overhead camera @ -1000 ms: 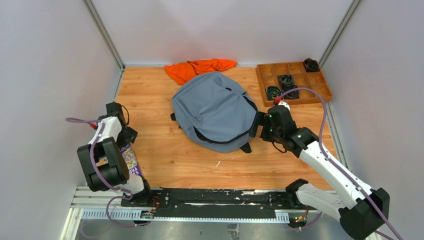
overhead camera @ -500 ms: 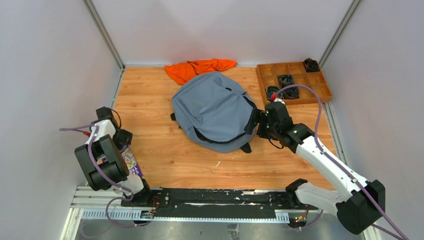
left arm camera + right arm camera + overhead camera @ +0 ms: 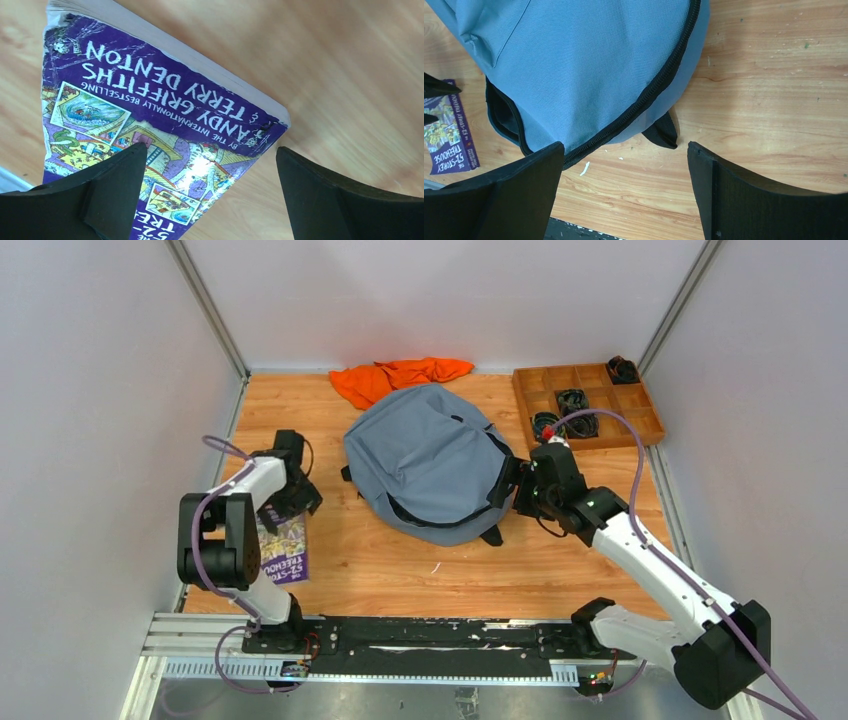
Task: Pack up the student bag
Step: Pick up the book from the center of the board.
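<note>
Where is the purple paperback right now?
Top view: the purple paperback lies flat on the table at near left, left of the student bag, below the open left end effector.

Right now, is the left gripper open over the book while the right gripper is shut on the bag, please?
Not quite: the right gripper is open too, spread over the edge of the bag, as the right wrist view shows. The left gripper is open over the book.
</note>
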### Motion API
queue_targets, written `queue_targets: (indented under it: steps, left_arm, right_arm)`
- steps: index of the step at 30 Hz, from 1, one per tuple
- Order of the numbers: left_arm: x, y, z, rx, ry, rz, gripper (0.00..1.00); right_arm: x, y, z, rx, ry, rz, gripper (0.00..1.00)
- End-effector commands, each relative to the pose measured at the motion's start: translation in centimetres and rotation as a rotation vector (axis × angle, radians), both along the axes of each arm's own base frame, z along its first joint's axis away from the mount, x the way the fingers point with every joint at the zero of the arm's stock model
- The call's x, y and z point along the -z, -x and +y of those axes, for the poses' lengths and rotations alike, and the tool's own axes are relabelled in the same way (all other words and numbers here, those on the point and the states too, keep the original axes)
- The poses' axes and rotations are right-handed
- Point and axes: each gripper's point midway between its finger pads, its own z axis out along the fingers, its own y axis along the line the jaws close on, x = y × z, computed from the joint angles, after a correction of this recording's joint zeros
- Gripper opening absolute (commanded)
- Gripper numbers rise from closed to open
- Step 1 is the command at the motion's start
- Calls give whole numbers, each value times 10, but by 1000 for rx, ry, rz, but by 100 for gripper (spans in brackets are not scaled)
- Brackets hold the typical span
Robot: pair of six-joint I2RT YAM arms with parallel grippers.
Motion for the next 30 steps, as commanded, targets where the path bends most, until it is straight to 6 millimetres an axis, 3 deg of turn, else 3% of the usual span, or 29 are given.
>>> queue_targets:
  steps: [1, 5, 8, 10, 13, 17, 19, 22, 27, 30]
  left_arm:
    - [12, -59, -136, 113, 556, -197, 94]
    - [-22, -75, -163, 282, 573, -258, 94]
    - [-69, -97, -186, 492, 627, -429, 95]
    - [-90, -106, -173, 554, 529, -459, 97]
    - [-105, -110, -142, 570, 402, -429, 99]
    - [-99, -110, -94, 471, 351, -405, 98]
    - [-91, -104, -64, 406, 306, -380, 98]
    - [-74, -92, -36, 340, 260, -342, 99]
    - [-41, -75, -6, 163, 287, -352, 93]
    - [-32, -71, -19, 151, 404, -375, 88]
  right_arm:
    - [-6, -1, -1, 22, -14, -18, 96]
    - [-4, -1, -2, 27, -10, -15, 96]
    - [-1, -2, -3, 26, 1, -10, 96]
    - [-1, -2, -3, 25, 5, -13, 95]
    - [-1, -3, -5, 28, 15, -19, 96]
    - [2, -4, -5, 23, 22, -22, 96]
    - [3, -4, -6, 20, 27, -22, 96]
    - [4, -4, -6, 16, 36, -28, 96]
    - [4, -7, -5, 4, 39, -35, 96]
    - [4, -6, -5, 4, 40, -37, 96]
